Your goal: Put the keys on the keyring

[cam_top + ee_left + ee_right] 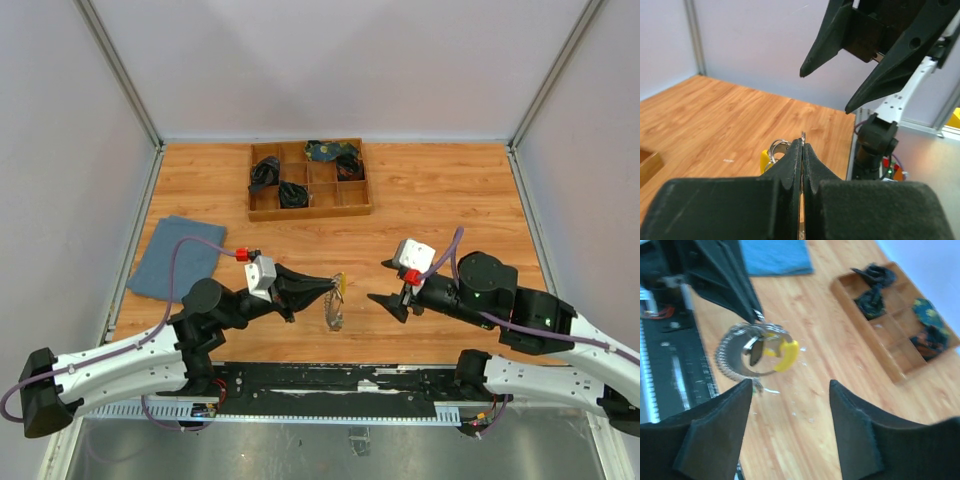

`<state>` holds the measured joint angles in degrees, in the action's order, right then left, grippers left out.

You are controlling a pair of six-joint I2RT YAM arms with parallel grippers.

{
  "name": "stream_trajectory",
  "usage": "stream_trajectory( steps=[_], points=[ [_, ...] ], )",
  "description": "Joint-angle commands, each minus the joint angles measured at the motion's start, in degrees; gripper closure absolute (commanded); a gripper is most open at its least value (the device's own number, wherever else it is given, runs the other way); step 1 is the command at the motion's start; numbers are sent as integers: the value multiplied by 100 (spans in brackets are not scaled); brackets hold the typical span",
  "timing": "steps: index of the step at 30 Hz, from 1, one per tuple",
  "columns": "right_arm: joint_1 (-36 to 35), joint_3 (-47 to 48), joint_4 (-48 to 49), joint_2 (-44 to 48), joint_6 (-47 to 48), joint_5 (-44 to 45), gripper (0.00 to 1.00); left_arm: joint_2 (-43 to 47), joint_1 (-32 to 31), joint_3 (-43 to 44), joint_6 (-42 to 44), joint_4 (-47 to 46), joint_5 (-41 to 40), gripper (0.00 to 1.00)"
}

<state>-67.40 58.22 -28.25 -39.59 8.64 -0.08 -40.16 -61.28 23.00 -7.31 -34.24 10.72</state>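
So the keyring (338, 287) is up off the worktop (450, 190), lower middle of the top view. The left jaws are closed tight on its rim. In the left wrist view the wire pokes out edge-on right between the pads, with the yellow piece (764, 160) just to the left.

The keys (333, 315) hang off the ring toward the bottom of the frame, so the bunch's long axis runs roughly downward. From the right wrist camera a ridged band runs around the left and lower side of the loop (752, 352). Can't tell if any key is loose or if the tips touch the wood.

The right jaws are spread open with nothing in them, sitting just right of the ring in the top view with a clear gap. The ring is nearly face-on to them, above and a bit left of centre in that wrist view. My guess is whatever comes next is the right arm going straight in toward that open face, since the left one is busy holding.

Blue cloth (175, 255) at the left, wooden tray (310, 212) of dark stuff at the top. No brands or readable writing anywhere.
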Motion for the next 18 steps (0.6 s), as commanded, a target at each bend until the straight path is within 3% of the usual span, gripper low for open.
stream_trajectory(
  steps=[1,4,6,12,15,18],
  points=[
    [-42,28,-381,-224,-362,1714,31,111,-13,477,154,966,-897,99],
    [187,321,-775,-575,-720,2013,23,52,60,660,162,1484,-1110,100],
    [610,485,-943,-769,-959,1700,16,16,195,755,131,1768,-1169,99],
    [2923,304,-873,-844,-2137,-525,0,-54,569,1031,181,2539,-1574,99],
    [3646,106,-776,-813,-2451,-1214,2,-177,750,1272,315,2992,-1783,99],
    [3790,11,-812,-798,-2310,-1481,2,-313,810,1547,481,3491,-2156,100]
  ],
)
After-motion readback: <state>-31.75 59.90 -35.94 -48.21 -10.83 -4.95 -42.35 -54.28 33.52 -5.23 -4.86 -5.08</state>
